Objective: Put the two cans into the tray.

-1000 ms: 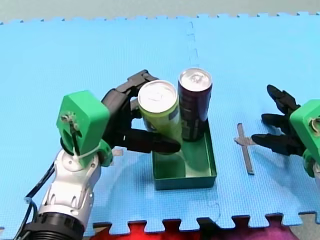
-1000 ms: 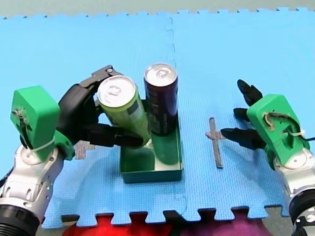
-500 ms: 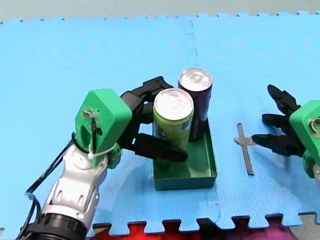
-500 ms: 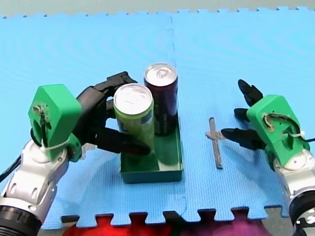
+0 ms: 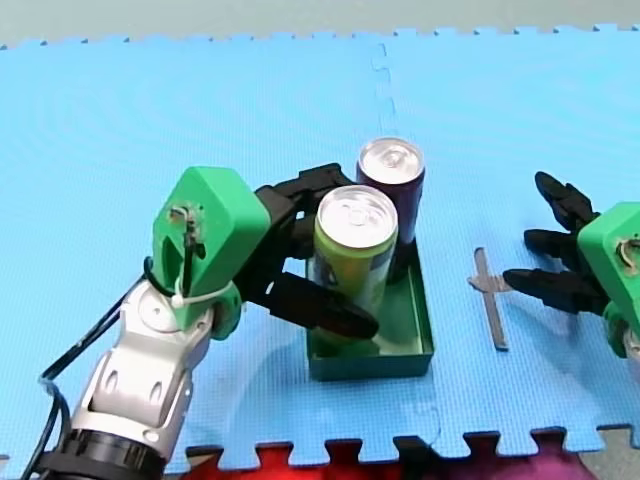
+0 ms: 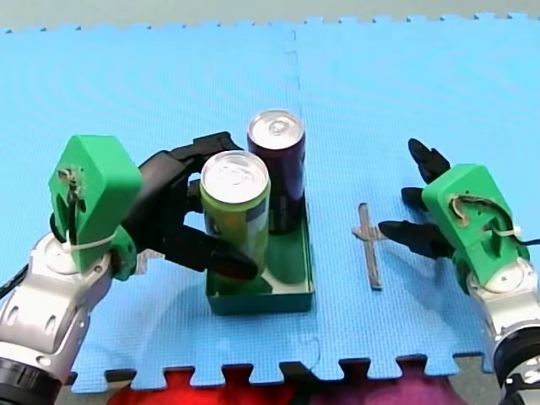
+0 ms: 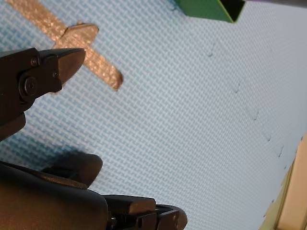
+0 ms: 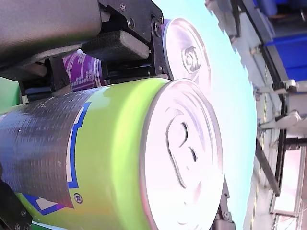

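Left robot hand point(image 5: 288, 252) is closed around the green can point(image 5: 352, 262), with one finger across the near side and the others wrapped behind it. The can's long axis is vertical, and it lies directly ahead of the palm, inside the near half of the tray point(image 5: 372, 363). The lower finger hides its base, so I cannot confirm that it sits on the tray floor. The purple can point(image 5: 398, 195) stands upright in the far half, just beside the green one and possibly touching it. Judgement: release calls for a withdrawal to the robot's left, away from the purple can. Right robot hand point(image 5: 556, 255) holds nothing and is well apart, near a tape mark point(image 5: 490, 305). Both cans are smooth, slim metal cylinders with bright pull-tab lids. The tray is a shallow, rigid green rectangle on a textured blue foam mat point(image 5: 200, 110).
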Robot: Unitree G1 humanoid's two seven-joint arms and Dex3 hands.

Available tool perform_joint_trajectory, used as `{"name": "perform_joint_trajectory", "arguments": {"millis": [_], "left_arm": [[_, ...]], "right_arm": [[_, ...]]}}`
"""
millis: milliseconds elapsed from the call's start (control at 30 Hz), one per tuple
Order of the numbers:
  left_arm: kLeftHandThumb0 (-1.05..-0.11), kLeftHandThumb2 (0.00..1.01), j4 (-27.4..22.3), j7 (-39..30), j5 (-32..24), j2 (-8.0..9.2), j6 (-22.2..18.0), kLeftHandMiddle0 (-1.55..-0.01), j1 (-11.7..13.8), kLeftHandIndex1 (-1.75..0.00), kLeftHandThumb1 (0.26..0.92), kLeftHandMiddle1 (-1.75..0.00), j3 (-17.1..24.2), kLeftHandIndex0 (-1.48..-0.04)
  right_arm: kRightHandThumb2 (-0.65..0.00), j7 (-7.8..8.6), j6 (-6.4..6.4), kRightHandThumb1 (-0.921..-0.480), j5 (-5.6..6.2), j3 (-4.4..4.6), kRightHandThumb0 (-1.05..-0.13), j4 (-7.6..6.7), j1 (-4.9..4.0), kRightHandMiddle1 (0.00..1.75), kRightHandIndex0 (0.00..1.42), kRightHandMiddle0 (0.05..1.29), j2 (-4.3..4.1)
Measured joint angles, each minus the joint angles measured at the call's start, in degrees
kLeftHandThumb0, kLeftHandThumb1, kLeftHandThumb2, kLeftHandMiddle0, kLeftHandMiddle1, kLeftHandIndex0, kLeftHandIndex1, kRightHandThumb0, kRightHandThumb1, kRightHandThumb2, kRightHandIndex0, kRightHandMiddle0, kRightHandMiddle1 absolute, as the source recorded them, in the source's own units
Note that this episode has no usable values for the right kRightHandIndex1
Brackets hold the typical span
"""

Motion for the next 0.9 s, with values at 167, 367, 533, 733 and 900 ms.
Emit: {"name": "perform_joint_trajectory", "arguments": {"millis": [167, 367, 533, 733, 900], "left_arm": [[-0.286, 0.04, -0.1, -0.1, 0.0, 0.19, 0.1, -0.91, 0.1, -1.75, 0.738, -1.75, -0.2, -0.60], [-0.307, 0.05, -0.2, 0.0, 0.0, 0.33, 0.1, -0.91, 0.4, -1.75, 0.737, -1.75, -0.4, -0.61], [-0.319, 0.05, -1.6, 0.7, 0.1, 0.31, 0.1, -0.91, 1.2, -1.75, 0.738, -1.75, -0.4, -0.61], [-0.324, 0.05, -1.8, 6.1, 1.4, -1.29, -4.1, -0.91, 2.8, -1.75, 0.739, -1.75, 0.0, -0.61], [-0.321, 0.05, 1.1, 9.9, 2.6, -2.90, -10.9, -0.91, 3.5, -1.75, 0.740, -1.75, 0.2, -0.61]], "right_arm": [[0.000, 0.37, 0.15, -0.838, 0.28, -0.15, -0.946, -0.01, 0.00, 0.00, 0.24, 0.12, 0.00], [0.000, 0.53, 0.22, -0.835, 0.51, -0.24, -0.943, -0.02, -0.01, 0.00, 0.23, 0.12, -0.02], [-0.001, 0.60, 0.25, -0.836, 0.59, -0.27, -0.945, -0.01, -0.01, 0.00, 0.23, 0.12, -0.05], [-0.002, 0.52, 0.22, -0.840, 0.58, -0.24, -0.948, -0.01, -0.01, 0.00, 0.23, 0.13, -0.04], [-0.003, 0.45, 0.10, -0.846, 0.57, -0.17, -0.949, -0.01, -0.01, 0.00, 0.24, 0.13, 0.00]]}}
